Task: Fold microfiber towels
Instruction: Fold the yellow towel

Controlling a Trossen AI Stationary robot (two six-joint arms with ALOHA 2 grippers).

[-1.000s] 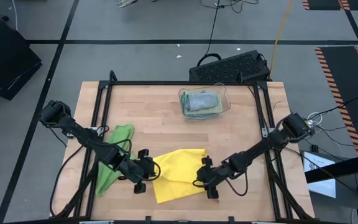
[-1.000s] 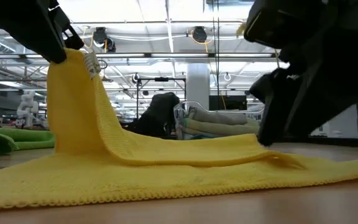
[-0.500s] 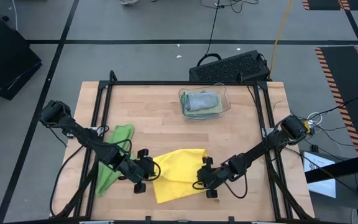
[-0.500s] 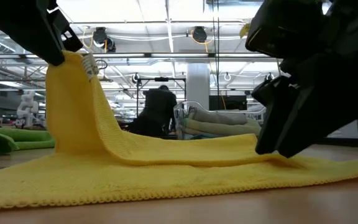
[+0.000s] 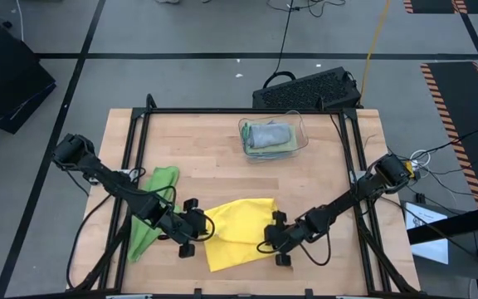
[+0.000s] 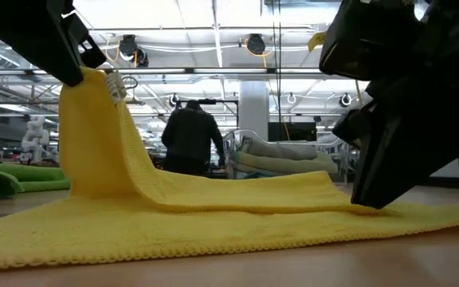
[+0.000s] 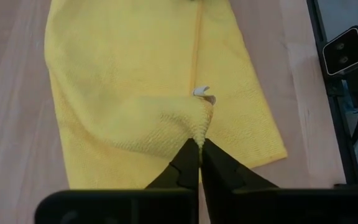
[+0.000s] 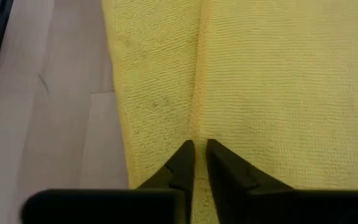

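From above, the yellow towel [image 5: 239, 232] lies spread on the near middle of the table [image 5: 222, 166], between the two grippers. The left gripper [image 5: 201, 226] is at its left edge and the right gripper [image 5: 270, 239] at its right edge. A bright green towel [image 5: 152, 208] lies crumpled beneath the left arm. A clear bin [image 5: 273, 137] at the far side of the table holds folded towels, grey on top.

At table height, the left gripper [image 6: 86, 68] holds a corner of the yellow towel [image 6: 213, 219] lifted well above the table, the cloth draping down from it. The right gripper's dark bulk stands low on the cloth at the other side; its tips are hidden there. The green towel [image 6: 6, 179] lies behind, and a person [image 6: 191, 139] stands in the room beyond the bin [image 6: 281, 155].

Past the left wrist, the fingers [image 7: 185, 165] are pressed together, pinching a raised corner of the towel [image 7: 142, 81].

Past the right wrist, the fingers [image 8: 182, 158] are nearly together, nipping a ridge of the towel [image 8: 260, 81] near its edge.
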